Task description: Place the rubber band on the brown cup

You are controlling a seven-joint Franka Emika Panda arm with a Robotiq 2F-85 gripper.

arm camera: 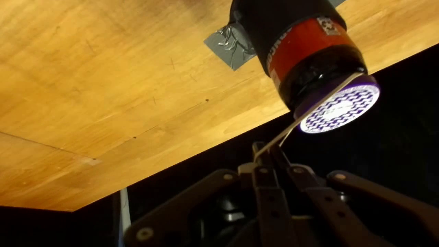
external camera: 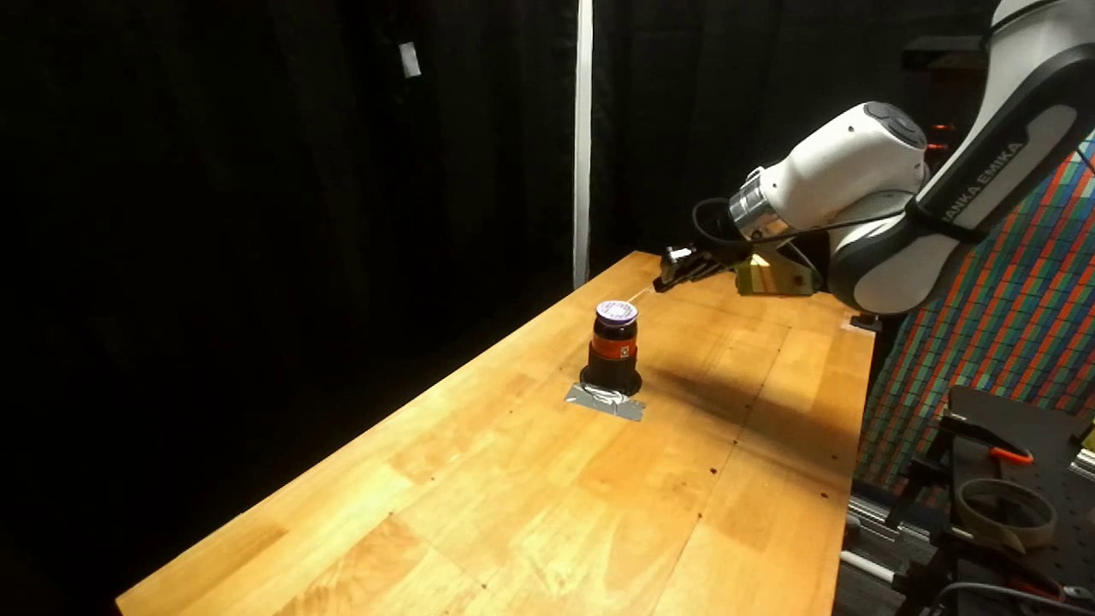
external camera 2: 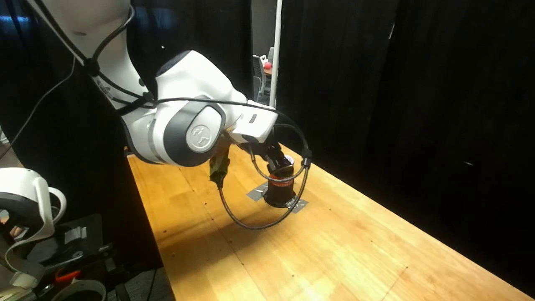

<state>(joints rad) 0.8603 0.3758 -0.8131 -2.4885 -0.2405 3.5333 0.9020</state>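
1. The cup (external camera: 614,346) stands upright on the bench (external camera: 547,488), with tape (external camera: 607,404) at its foot.
2. The fingers (arm camera: 258,147) of the hand (arm camera: 267,149) stand close together, and, as I judge it, they pinch the band (arm camera: 307,115) at their tips, some way from the lid (arm camera: 343,109).
3. The band is drawn straight from the hand to the cup's top. One strand crosses the side of the lid; the other goes out of sight at the lid's edge. So I cannot tell whether the loop goes all around.
4. My first worry: if the hand lets go while only the far side is caught, the band may spring off, because it seems to be under tension.
5. If the hand pulls more, this thin band may slip from the tips, or even break.
6. A strong side pull could also tilt the cup, if the tape does not hold well.
7. If the hand goes forward carelessly, its tips may knock the lid and unhook the far strand.
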